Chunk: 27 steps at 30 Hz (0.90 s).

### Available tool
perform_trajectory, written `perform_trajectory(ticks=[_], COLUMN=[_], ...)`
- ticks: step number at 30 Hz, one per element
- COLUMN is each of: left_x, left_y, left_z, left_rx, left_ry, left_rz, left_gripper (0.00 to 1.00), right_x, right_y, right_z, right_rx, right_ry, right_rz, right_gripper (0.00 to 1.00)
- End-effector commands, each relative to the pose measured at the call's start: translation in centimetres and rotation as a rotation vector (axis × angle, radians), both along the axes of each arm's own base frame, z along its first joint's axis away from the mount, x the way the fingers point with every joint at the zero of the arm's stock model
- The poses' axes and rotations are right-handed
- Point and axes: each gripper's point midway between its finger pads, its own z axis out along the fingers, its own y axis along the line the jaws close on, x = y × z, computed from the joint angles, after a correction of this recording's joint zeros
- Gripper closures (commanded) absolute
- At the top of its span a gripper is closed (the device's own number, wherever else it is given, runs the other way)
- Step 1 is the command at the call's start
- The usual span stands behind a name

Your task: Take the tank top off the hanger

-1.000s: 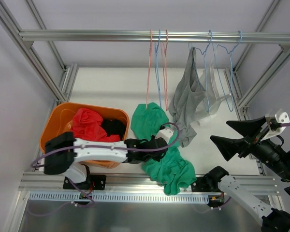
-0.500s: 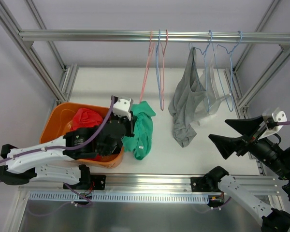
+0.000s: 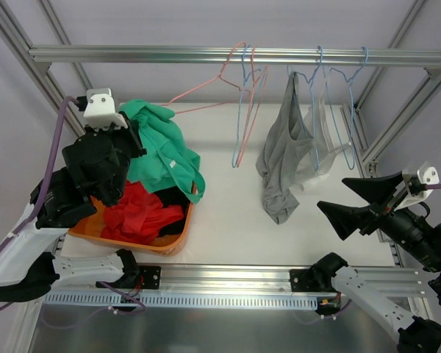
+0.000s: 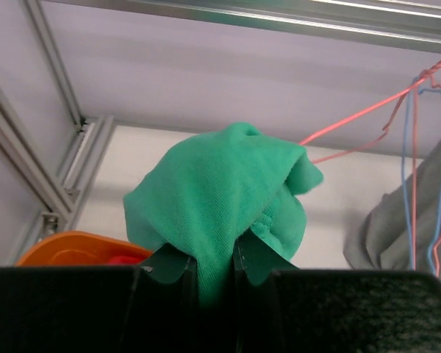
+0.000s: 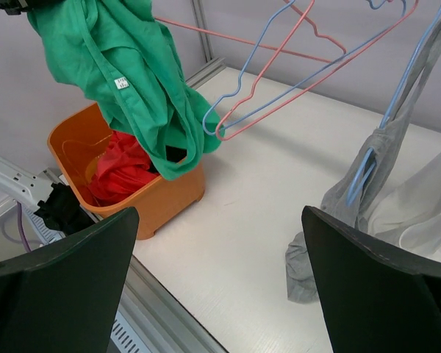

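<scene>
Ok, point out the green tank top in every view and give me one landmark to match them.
Top external: green tank top upper left, above the orange bin.
Left wrist: green tank top centre; orange bin rim lower left.
Right wrist: green tank top upper left, over the orange bin.
Shared landmark: the orange bin.

Nothing is showing clearly enough to be read; a small white tag [image 5: 120, 83] is hanging on the green tank top [image 5: 125, 51], above the orange bin [image 5: 173, 198]; its print is staying too small to decipher.
</scene>
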Motion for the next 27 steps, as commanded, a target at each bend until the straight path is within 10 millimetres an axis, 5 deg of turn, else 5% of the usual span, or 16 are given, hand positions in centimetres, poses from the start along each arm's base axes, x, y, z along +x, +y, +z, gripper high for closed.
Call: perform_trajectory(ticks=[1, 7, 15, 20, 24, 27], left_x=[-0.8, -2.9, -3.4, -3.3, -3.6, -3.4], left_y=[4.2, 5.5, 3.9, 4.1, 7.7, 6.5], left_z=[0.6, -4.5, -12.3, -18.0, -22.7, -25.9], left_rx=[0.052, -0.083, 0.002, 0.045, -0.009, -0.031], left_ry=[-0.018, 0.007, 0.128, 0.239, 0.358, 0.490], left_rz=[0.136, 0.043, -0.053, 0.037, 0.273, 0.279], left_gripper=[1.00, 1.00, 1.00, 1.00, 1.00, 1.00], right_x=[0.2, 0.6, 1.3, 2.1, 2.9, 3.2], right_y=[0.3, 0.5, 1.5, 2.6, 3.3, 3.9], right_z=[2.0, 1.9, 2.2, 1.6, 0.9, 0.6], right_rx=[0.029, 0.018, 0.020, 0.018, 0.007, 0.001], right_ry=[-0.060, -0.056, -0.050, -0.029, -0.004, 0.011], right_rz=[0.008, 0.008, 0.032, 0.054, 0.062, 0.079], right_gripper=[0.01, 0.01, 0.01, 0.01, 0.00, 0.01])
